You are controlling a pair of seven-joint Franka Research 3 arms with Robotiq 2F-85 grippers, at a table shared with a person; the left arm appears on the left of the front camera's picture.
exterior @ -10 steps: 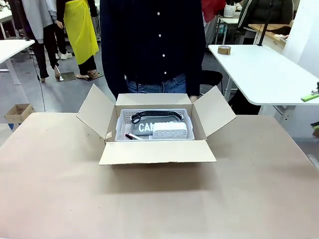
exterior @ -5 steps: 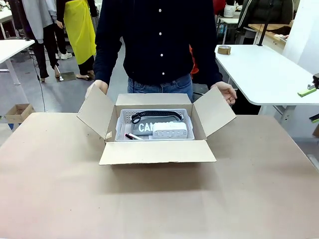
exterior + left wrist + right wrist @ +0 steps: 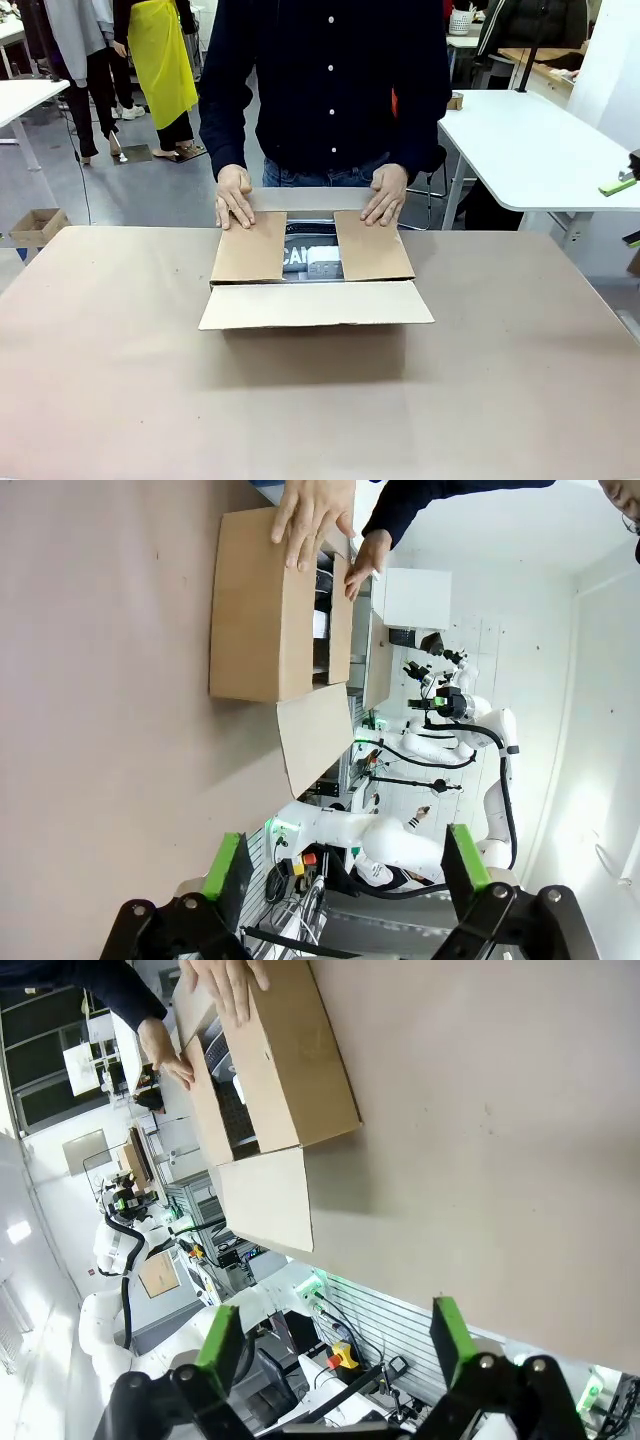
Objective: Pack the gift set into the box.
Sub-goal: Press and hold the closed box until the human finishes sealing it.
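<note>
The box (image 3: 312, 290) stands at the table's middle, just in front of the person. A hand (image 3: 235, 196) presses the left side flap (image 3: 250, 247) flat and another hand (image 3: 384, 194) presses the right side flap (image 3: 371, 246). The front flap (image 3: 315, 303) lies out towards me. Through the gap between the side flaps shows a strip of the gift set (image 3: 312, 258), grey pouch and white oblong box. The box (image 3: 265, 600) lies far ahead of my open left gripper (image 3: 345, 865). My right gripper (image 3: 336, 1345) is open too, far from the box (image 3: 280, 1050).
The brown table (image 3: 320, 400) spreads wide on all sides of the box. A white table (image 3: 530, 140) stands at the back right with a tape roll (image 3: 455, 100) on it. A tiny brown carton (image 3: 35, 225) sits on the floor at the left.
The person has folded both side flaps down over the gift set and now rests a hand on each. The front flap has not moved.
</note>
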